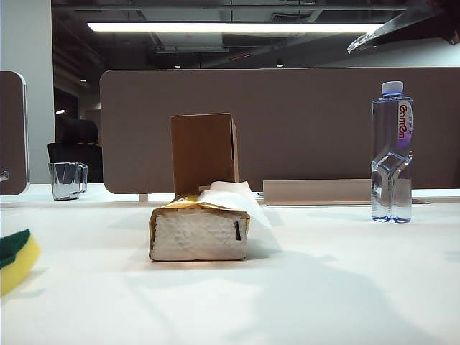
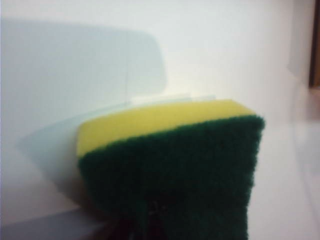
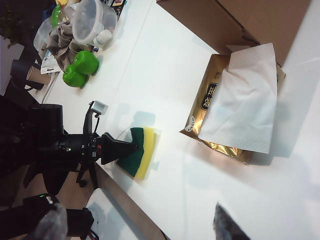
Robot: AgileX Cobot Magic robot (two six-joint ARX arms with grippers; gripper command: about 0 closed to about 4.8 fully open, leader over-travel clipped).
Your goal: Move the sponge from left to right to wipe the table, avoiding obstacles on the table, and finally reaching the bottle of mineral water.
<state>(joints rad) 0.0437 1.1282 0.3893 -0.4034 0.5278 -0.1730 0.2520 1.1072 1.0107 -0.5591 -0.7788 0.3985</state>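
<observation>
The sponge (image 1: 14,260), yellow with a dark green top, shows tilted at the far left edge of the exterior view, over the white table (image 1: 323,287). It fills the left wrist view (image 2: 175,170), where my left gripper (image 2: 152,227) is shut on its green side. In the right wrist view the left gripper (image 3: 125,149) holds the sponge (image 3: 140,152) near the table's edge. The tissue pack (image 1: 198,233) lies mid-table, with the brown box (image 1: 203,151) upright behind it. The bottle (image 1: 392,154) stands at the far right. My right gripper (image 3: 137,230) hangs open above the table, one fingertip (image 3: 227,227) showing.
A clear glass mug (image 1: 68,180) stands at the back left. A grey partition (image 1: 302,122) runs behind the table. In the right wrist view, green objects (image 3: 80,70) and a plastic bowl (image 3: 92,22) crowd the table's far corner beyond the sponge.
</observation>
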